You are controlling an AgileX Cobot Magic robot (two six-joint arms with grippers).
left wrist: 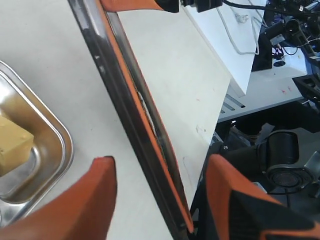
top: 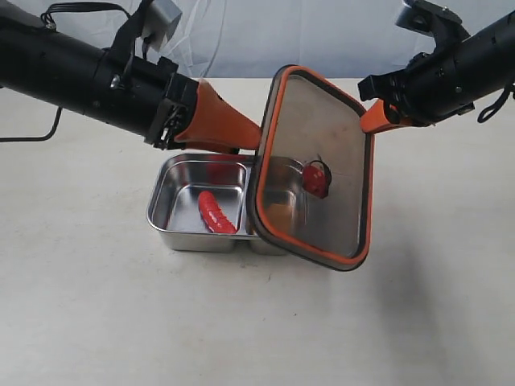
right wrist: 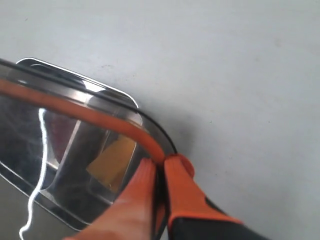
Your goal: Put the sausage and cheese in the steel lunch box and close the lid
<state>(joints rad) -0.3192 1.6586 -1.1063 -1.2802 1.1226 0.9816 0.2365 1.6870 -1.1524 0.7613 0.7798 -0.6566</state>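
Ok so here's my feed right now. The pale table (top: 96,322) fills most of the exterior view, and the steel lunch box (top: 161,211) sits on it a bit left of the middle. The lid (top: 322,129) is up in the air and tilted steeply over the box's right compartment, with its orange-rimmed side facing the exterior camera. Its low end hangs down by the box's front edge, but I can't tell if it actually touches there. My right gripper (right wrist: 160,167) is pinched tight on the lid's rim at the high far corner, so that arm carries the whole lid. My left gripper (left wrist: 160,165) is spread wide at the lid's opposite long edge. That edge runs through the gap between its orange fingers (left wrist: 100,200), and as far as I can see neither finger is on it. The sausage (top: 216,213) lies in the left compartment, below the left gripper and well clear of it. The cheese (left wrist: 12,145) sits in the right compartment under the lid. It's only dimly visible through the lid from the exterior camera, but both wrist cams catch it. The little red valve tab (top: 315,178) shows in the middle of the lid.
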